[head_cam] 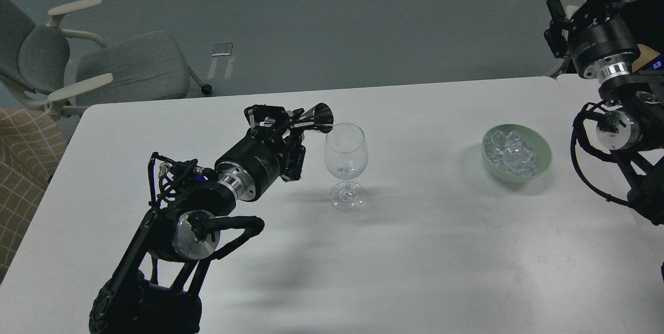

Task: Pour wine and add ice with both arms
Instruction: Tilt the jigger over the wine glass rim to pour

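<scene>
Wine: can't see any liquid clearly; it's presumably in or leaving the metal jigger (317,116), which is tipped on its side, long axis near horizontal, mouth pointing right, lip touching or just over the rim of the wine glass (346,160). Glass stands upright mid-surface; bowl looks about empty. Left hand (280,122) is clamped on the jigger's narrow end, just left of the glass. Judgement: pour in progress or just ending. Ice (511,150) heaped in a green bowl (539,165), well right of the glass, nearer the right arm. Right hand (556,28) raised at the far right edge above the white surface (415,251); fingers open, holding nothing.
</scene>
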